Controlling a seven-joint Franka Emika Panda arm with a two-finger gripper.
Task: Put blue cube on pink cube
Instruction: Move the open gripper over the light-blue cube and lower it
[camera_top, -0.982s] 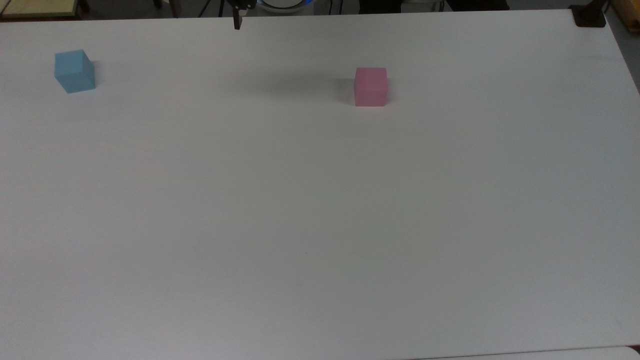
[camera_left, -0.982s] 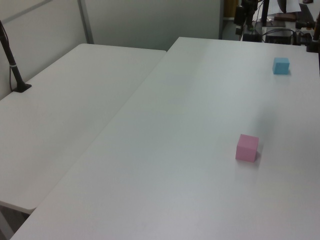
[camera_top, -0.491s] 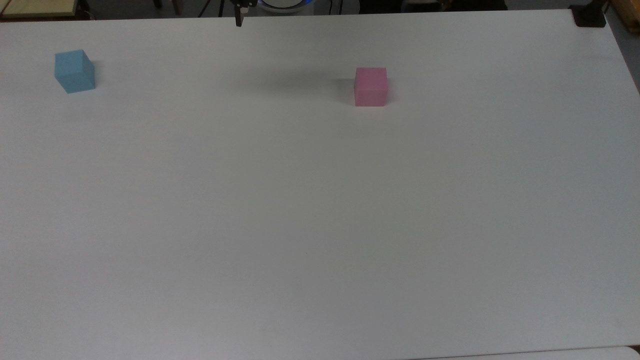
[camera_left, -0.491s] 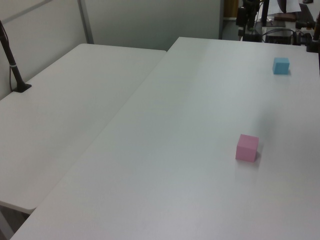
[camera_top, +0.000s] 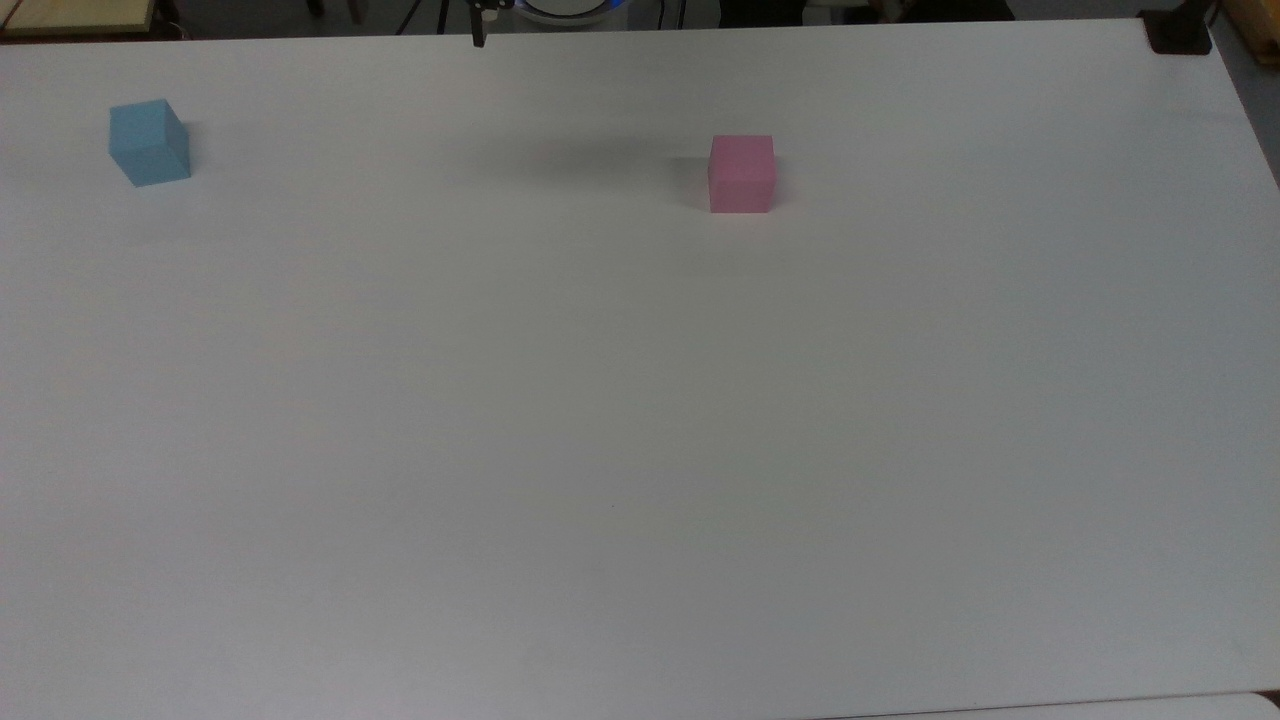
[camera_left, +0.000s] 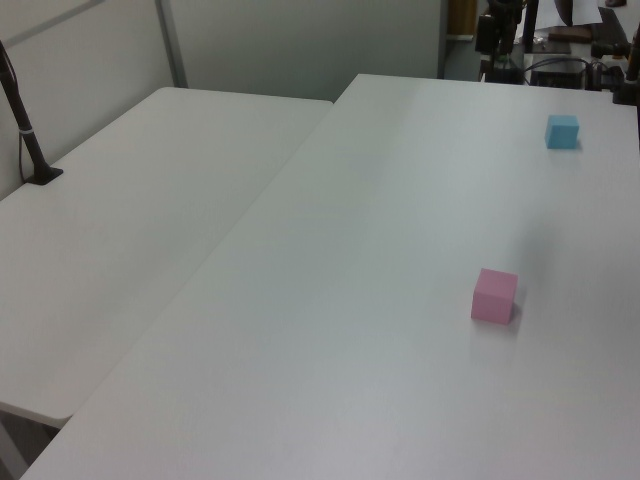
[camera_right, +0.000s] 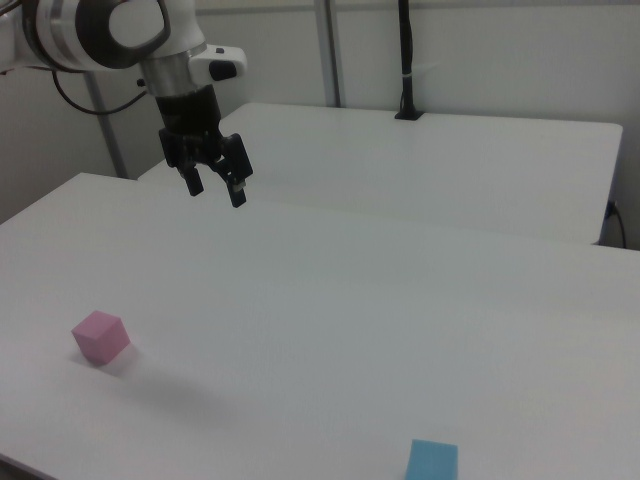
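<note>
Two cubes sat well apart on the white table (camera_top: 640, 450), neither touched by anything. The blue cube (camera_top: 149, 142) lay near the top view's left edge, turned slightly so one corner faced the camera; in the right view it (camera_right: 432, 461) sat at the bottom edge. The pink cube (camera_top: 742, 173) stood squarely further toward the top view's right, and showed low on the right view's left (camera_right: 100, 336). The gripper (camera_right: 215, 186) hung in the air high above the table in the right view, its fingers (camera_right: 238, 190) spread and holding nothing, well away from both cubes. A second white table (camera_left: 130, 200) stood alongside.
</note>
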